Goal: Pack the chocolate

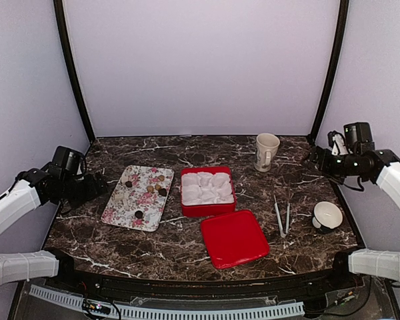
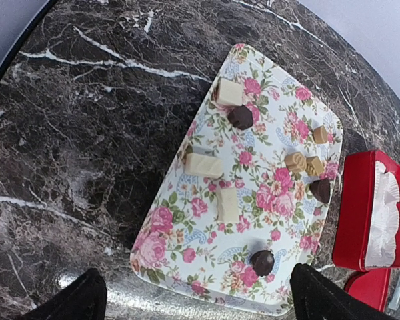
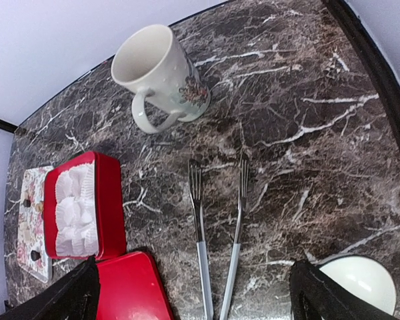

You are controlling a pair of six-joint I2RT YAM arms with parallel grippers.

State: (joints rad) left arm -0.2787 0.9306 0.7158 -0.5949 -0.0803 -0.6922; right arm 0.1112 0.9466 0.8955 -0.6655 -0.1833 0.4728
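Finding the left gripper [image 2: 200,303] and right gripper [image 3: 197,300] wide apart and empty, we favour the tongs [image 3: 199,227] to lift each chocolate [image 2: 241,117] gently into the red box [image 1: 207,209].

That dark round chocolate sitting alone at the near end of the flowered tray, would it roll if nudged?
Probably: the dark round chocolate looks rounded and sits loose on the smooth flowered tray, so a sideways push would likely roll or slide it. It is small, so presumably light. The tray's rim looks low and may not stop it.
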